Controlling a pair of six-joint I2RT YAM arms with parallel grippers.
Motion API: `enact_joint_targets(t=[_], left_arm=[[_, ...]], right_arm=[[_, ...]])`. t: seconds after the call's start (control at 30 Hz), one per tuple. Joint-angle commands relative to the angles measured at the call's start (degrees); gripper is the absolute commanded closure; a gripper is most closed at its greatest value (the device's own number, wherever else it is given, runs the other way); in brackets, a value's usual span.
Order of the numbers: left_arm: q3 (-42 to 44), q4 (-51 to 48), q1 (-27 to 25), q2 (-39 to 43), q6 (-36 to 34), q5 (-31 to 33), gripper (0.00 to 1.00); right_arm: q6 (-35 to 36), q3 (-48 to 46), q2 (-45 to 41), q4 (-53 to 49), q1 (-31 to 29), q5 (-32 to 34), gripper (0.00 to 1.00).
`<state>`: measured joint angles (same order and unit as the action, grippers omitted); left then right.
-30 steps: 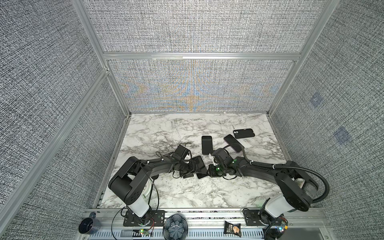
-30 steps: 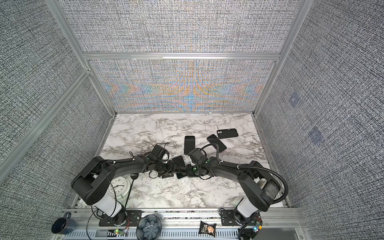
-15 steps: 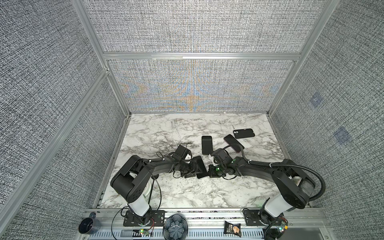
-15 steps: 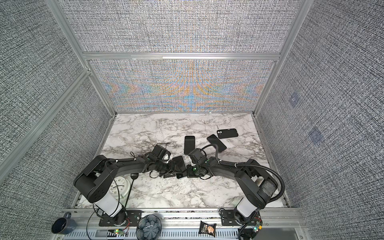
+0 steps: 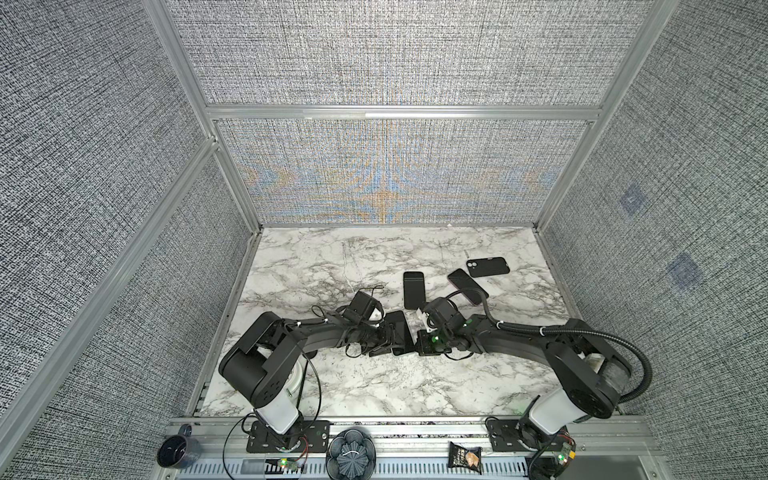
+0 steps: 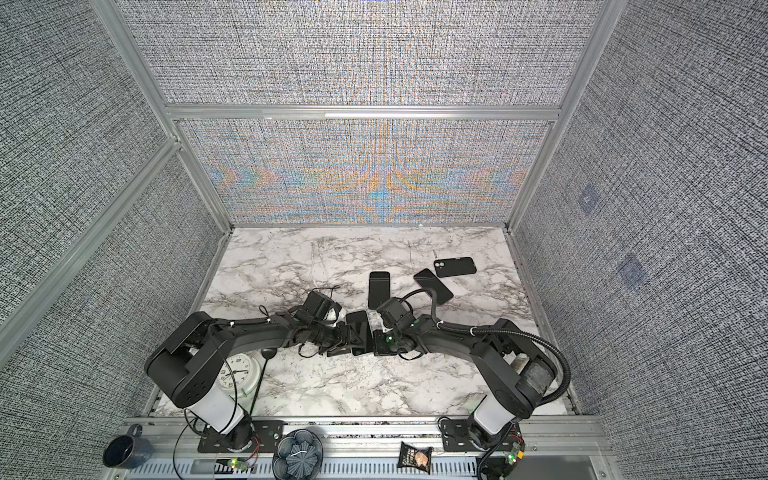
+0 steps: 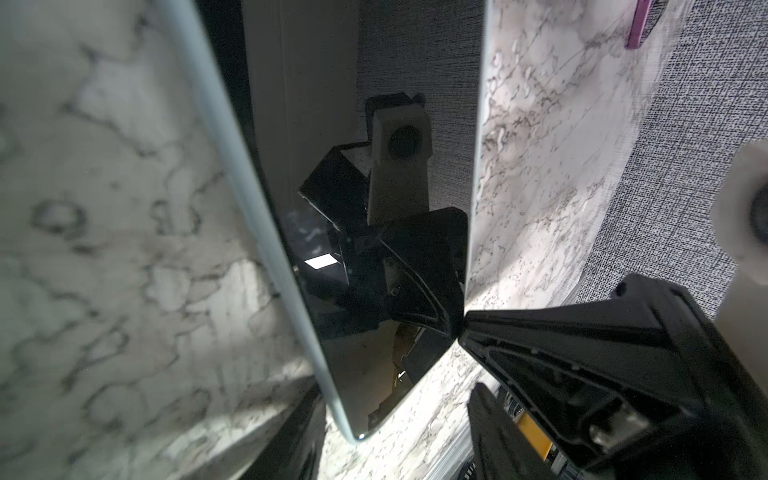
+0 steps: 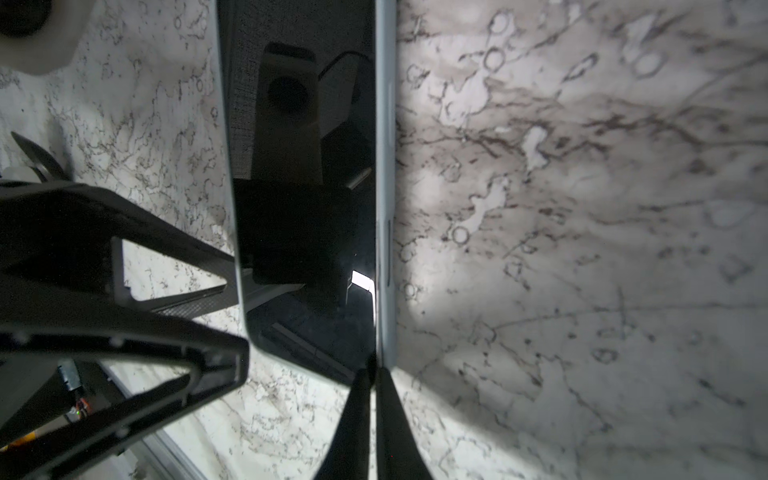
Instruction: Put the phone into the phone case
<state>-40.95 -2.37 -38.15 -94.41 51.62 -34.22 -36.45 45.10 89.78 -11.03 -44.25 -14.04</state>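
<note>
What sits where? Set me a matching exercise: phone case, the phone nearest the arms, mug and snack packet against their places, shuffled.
Things:
1. phone case
2. nearest phone
3. mug
4. snack packet

Places:
A. front rail, left end
B. far right of the marble table, lying flat
C. front rail, right of middle
D. table's middle, at the jaws

Pairs: 1-B, 2-D, 3-A, 4-C
</note>
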Motion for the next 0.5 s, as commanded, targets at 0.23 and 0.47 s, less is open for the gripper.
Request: enact_joint_targets(t=[0.23, 0.47], left_arm=[[1.18, -8.04, 0.38, 2.94, -1.40, 6.91, 0.39], [2.36, -6.86, 0.81, 3.89, -1.38, 7.05, 0.35]], right_arm=[[3.58, 3.48, 0.28, -6.40, -0.26, 5.06, 0.76], [4.08, 4.72, 1.92, -6.72, -0.93, 5.86, 0.72]])
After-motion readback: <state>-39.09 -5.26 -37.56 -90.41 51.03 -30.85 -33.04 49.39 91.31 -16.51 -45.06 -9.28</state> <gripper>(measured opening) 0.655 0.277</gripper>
